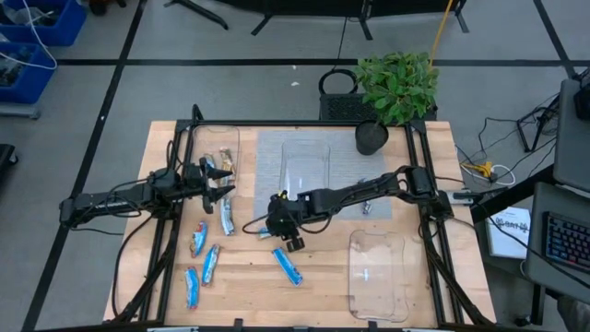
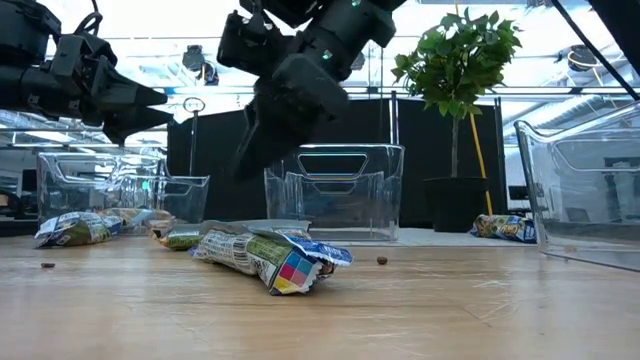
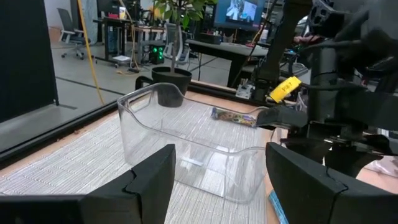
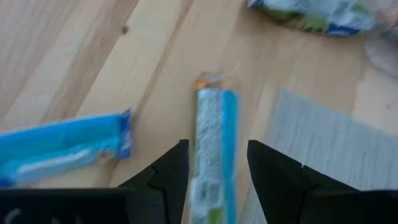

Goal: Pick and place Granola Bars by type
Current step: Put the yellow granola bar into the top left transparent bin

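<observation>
On the worktop [image 1: 249, 286], most Granola Bars [image 1: 205, 263] lie loose at the left; few sit in the far-left tray [image 1: 221, 148]. Right tool [image 1: 285, 226] hovers, jaws parted, over one blue bar [image 4: 214, 149]. Left tool [image 1: 218, 180] hangs wide, empty.

My right tool [image 1: 288, 242] pointed down near mid-surface, fingers parted; my left tool [image 1: 224, 184] hovered level, fingers wide apart.

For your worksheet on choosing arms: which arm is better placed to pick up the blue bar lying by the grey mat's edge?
The right: its gripper hangs open straddling that blue bar. The left gripper waits, open, beside the far-left tray.
</observation>
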